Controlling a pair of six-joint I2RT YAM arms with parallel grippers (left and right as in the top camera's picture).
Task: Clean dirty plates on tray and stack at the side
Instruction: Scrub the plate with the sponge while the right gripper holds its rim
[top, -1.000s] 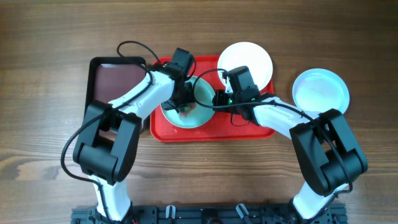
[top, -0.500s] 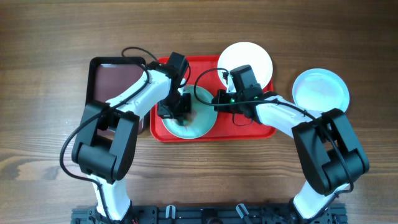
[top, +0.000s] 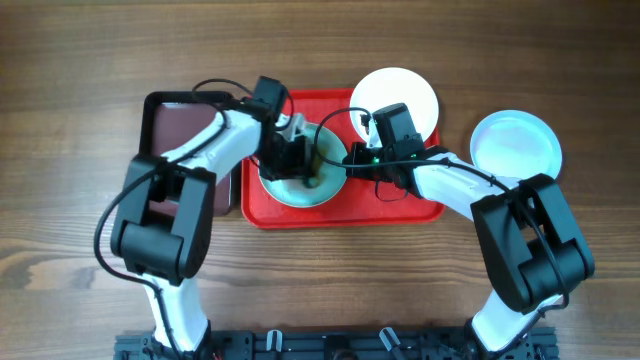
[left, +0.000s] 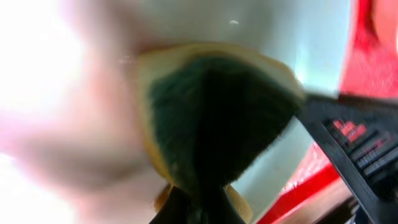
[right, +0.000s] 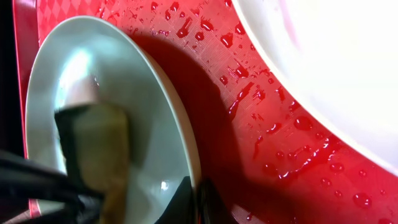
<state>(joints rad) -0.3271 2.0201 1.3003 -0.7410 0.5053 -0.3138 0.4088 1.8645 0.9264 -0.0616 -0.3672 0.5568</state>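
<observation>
A pale blue plate (top: 300, 185) is tilted up on the left part of the red tray (top: 355, 208). My right gripper (top: 345, 160) is shut on its right rim; the right wrist view shows the plate (right: 134, 81) pinched at the jaws (right: 196, 202). My left gripper (top: 297, 157) is shut on a yellow sponge with a dark green face (left: 211, 112) and presses it on the plate's inside (left: 298, 37). A white plate (top: 398, 98) lies on the tray's far right corner. A second pale blue plate (top: 516, 145) lies on the table to the right.
A dark maroon tray with a black rim (top: 185, 125) lies to the left of the red tray, under my left arm. Water drops cover the red tray's floor (right: 249, 106). The wooden table (top: 330, 280) surrounds the trays.
My left gripper has moved the sponge a little to the right across the plate. The plate is still tilted in my right gripper.
</observation>
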